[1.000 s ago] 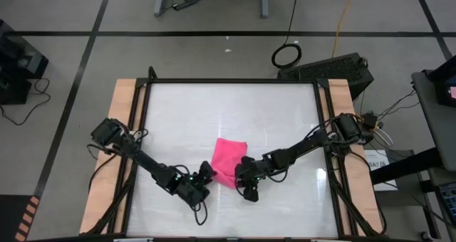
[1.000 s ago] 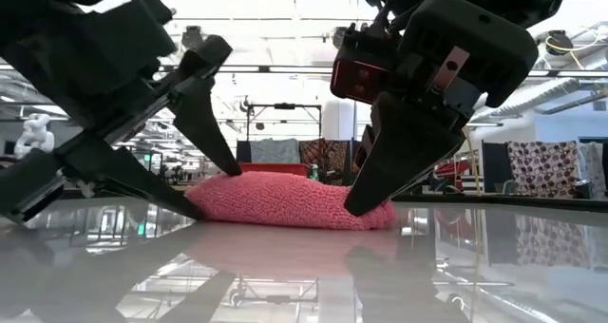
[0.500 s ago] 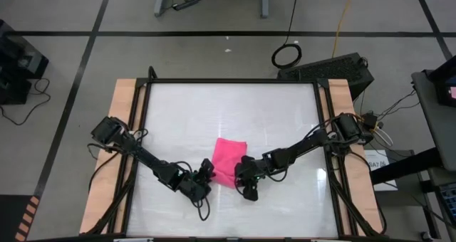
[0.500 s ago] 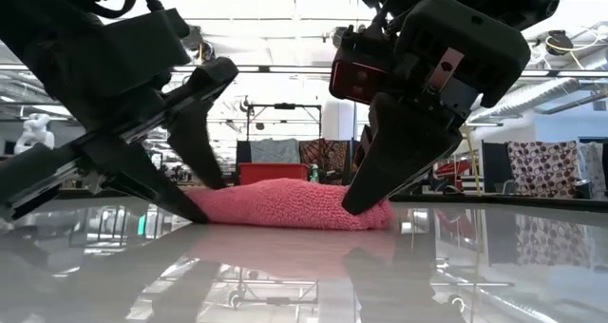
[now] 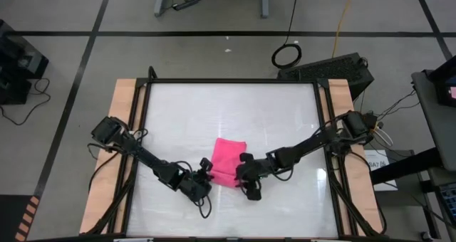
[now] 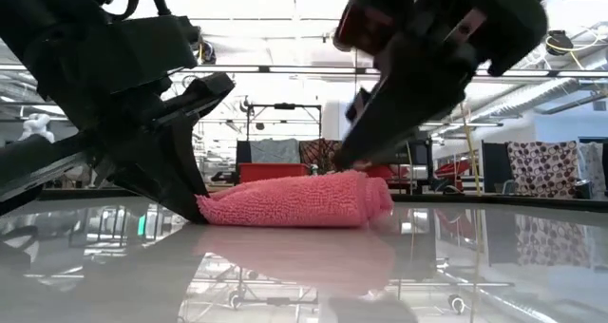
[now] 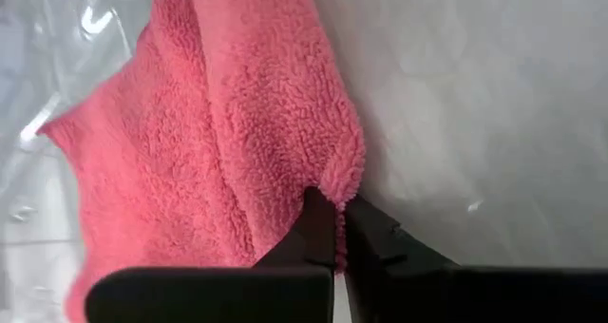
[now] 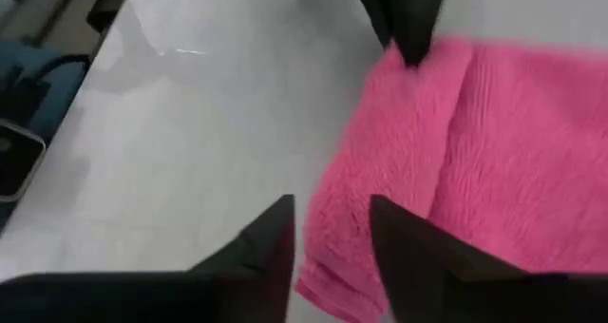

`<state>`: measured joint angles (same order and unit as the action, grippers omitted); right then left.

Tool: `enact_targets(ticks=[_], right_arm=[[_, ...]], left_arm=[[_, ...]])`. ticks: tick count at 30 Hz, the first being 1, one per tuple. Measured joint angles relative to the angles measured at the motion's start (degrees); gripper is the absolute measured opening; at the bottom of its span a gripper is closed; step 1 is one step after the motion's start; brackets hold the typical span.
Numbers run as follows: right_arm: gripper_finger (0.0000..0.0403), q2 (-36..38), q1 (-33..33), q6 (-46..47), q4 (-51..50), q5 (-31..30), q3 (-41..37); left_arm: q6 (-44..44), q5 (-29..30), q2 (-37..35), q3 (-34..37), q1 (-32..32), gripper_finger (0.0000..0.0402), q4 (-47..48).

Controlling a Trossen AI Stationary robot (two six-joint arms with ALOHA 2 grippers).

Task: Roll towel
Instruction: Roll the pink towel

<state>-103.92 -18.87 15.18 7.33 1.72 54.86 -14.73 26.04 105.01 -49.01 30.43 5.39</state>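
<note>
Left wrist view shows the left gripper (image 7: 337, 214) pinched shut on the towel (image 7: 228, 123) corner, while the right gripper (image 8: 332, 233), half open, has let go, so the fold could flop back.

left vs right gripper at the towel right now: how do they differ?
The left gripper has its jaws shut, pinching the towel at its near left corner; the right gripper has its jaws apart and holds nothing. The left gripper sits low at the table, while the right gripper is lifted above the towel's right end. Both are at the towel's near edge.
</note>
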Motion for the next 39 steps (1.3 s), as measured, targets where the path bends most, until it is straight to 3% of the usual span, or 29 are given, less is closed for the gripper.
enact_targets(ticks=[5, 8, 12, 25, 28, 32, 39], right_arm=[[0.0177, 0.98, -5.11, -13.09, -2.60, -10.68, 0.03], [0.0181, 0.98, -8.51, -21.37, -2.53, -16.05, 0.03], [0.0175, -0.22, -13.06, -30.28, -3.01, -27.56, 0.03], [0.0168, -7.47, -17.54, -39.75, -1.35, -45.64, 0.26], [0.0168, -8.33, -17.57, -41.20, -1.21, -46.53, 0.36], [0.0168, -9.00, -15.96, -39.60, -2.07, -44.20, 0.32], [0.0129, -9.09, -10.76, -24.05, -3.28, -34.26, 0.08]], left_arm=[[6.16, -8.26, -0.14, 0.02, -3.21, 0.0004, 0.49], [9.66, -13.72, -0.26, -0.03, -5.35, 0.0004, 0.18], [11.42, -17.58, -0.28, -0.02, -7.27, 0.0003, -0.77], [14.47, -32.67, 0.05, 0.11, -11.64, 0.0002, -6.38], [14.61, -37.23, 0.09, 0.09, -12.65, 0.0002, -7.47], [14.45, -38.54, 0.09, 0.15, -13.28, 0.0002, -8.00], [14.16, -38.44, 0.09, 0.12, -13.16, 0.0002, -7.86]])
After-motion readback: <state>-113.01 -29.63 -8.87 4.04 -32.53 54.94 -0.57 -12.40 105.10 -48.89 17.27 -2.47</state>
